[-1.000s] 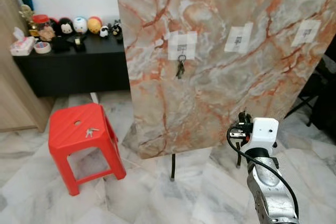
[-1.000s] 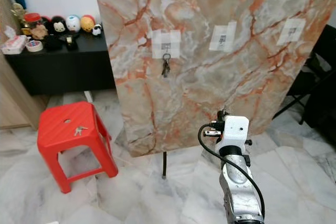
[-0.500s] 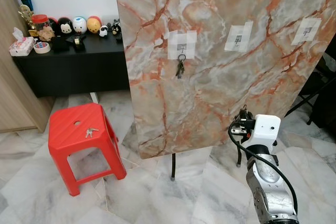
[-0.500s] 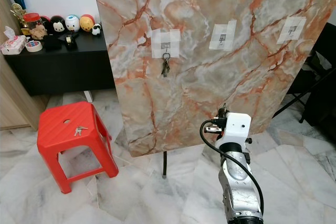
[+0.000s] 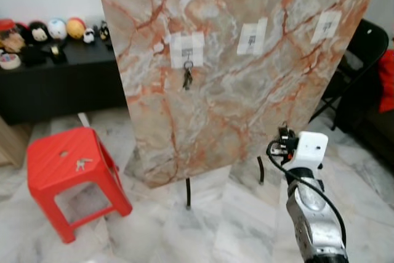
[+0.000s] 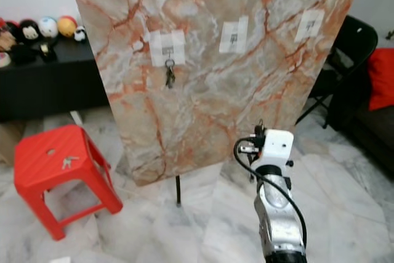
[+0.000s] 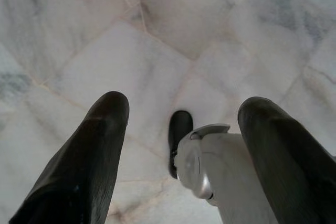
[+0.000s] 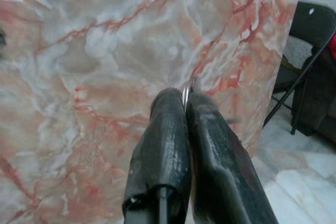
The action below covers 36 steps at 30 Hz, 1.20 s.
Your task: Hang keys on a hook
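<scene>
Three taped patches sat on the marble board (image 6: pixel 203 60), each with a hook. The left hook (image 6: pixel 167 48) already carried a bunch of keys (image 6: pixel 169 77); the middle hook (image 6: pixel 233 36) and the far right hook (image 6: pixel 309 24) looked free. Another set of keys (image 6: pixel 68 162) lay on the red stool (image 6: pixel 52 167), well apart from my arms.

My right gripper (image 8: pixel 185 109) was raised in front of the board's lower part, well below the hooks, its fingers pressed together on a thin bit of metal (image 8: pixel 188 88) poking out at the tips. I judged that to be a key ring, though too little showed to be sure. My left gripper (image 7: pixel 181 124) hung idle with its jaws wide, pointing at the floor tiles (image 7: pixel 121 66).

To do this step well, I judged I should lift the right arm towards the middle hook and keep the ring's opening facing the board. I should come in a little above the hook's tip and lower the ring over it. I should let go only once the ring was seated, since a loose ring could slide off.
</scene>
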### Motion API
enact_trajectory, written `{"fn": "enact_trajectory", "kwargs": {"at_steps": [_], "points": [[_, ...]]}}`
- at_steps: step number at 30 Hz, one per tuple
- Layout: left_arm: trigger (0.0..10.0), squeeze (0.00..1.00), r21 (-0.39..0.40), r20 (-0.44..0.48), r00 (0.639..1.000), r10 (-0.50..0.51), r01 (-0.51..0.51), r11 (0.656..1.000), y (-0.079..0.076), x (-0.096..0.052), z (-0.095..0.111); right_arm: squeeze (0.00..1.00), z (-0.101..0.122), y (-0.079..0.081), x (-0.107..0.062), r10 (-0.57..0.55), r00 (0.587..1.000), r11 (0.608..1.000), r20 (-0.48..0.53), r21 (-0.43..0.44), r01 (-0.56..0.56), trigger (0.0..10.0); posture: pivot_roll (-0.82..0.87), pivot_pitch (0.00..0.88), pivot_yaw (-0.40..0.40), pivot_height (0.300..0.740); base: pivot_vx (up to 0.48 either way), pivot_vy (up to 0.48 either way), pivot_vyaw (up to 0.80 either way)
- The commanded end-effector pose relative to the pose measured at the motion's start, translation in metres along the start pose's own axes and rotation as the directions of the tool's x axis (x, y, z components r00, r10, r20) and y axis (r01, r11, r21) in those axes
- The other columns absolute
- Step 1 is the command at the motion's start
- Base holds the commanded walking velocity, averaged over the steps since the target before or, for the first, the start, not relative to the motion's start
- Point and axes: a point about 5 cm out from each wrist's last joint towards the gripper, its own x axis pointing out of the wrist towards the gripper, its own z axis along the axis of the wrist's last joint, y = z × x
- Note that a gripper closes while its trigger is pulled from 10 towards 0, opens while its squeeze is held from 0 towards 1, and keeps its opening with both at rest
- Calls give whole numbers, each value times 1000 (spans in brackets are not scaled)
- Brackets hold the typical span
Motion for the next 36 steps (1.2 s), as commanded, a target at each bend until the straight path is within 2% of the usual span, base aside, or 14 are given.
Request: {"fn": "enact_trajectory", "kwargs": {"at_steps": [1,10,36], "points": [[10000,0,10,-29,1000,9,-9,1000,3,-3,-8,0,4,3,4,15,1000,1000,5,2,-15,10000,65,0,-72,740,0,0,0],[10000,0,7,-22,1000,12,-12,1000,3,-2,-7,0,4,6,5,25,1000,1000,5,3,-25,10000,64,0,-72,740,0,0,0],[10000,0,3,35,999,-5,5,1000,-6,0,1,0,3,7,4,23,1000,1000,-1,2,-23,10000,64,0,-73,740,285,0,0]]}}
